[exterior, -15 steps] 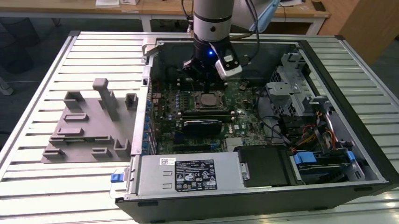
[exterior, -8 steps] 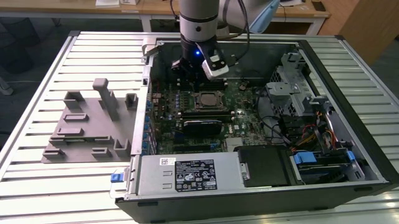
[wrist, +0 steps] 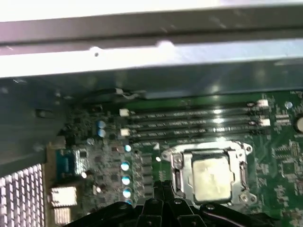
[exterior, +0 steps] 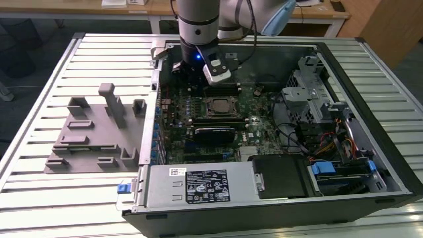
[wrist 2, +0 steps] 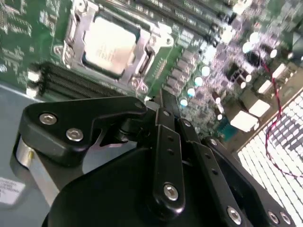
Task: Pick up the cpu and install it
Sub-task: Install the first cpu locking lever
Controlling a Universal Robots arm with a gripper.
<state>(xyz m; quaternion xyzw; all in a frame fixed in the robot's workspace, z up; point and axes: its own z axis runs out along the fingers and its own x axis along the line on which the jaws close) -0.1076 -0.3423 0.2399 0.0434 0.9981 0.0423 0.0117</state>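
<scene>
The cpu [exterior: 218,106] [wrist 2: 108,45] [wrist: 211,178], a small square chip with a pale silver top, lies flat inside the metal-framed socket [wrist: 176,163] on the green motherboard [exterior: 254,124] of the open computer case. My gripper [exterior: 190,69] [wrist 2: 161,97] [wrist: 161,187] hangs above the board, a short way off from the socket towards the case's back corner at the exterior view's left. Its black fingers are shut with nothing between them and touch neither the cpu nor the socket.
A grey moulded tray [exterior: 92,139] sits on the slatted table at the exterior view's left. Empty RAM slots [wrist: 189,124] run beside the socket. A power supply [exterior: 198,184], drive cage [exterior: 310,84] and cables crowd the case; its metal wall [wrist: 151,61] is close by.
</scene>
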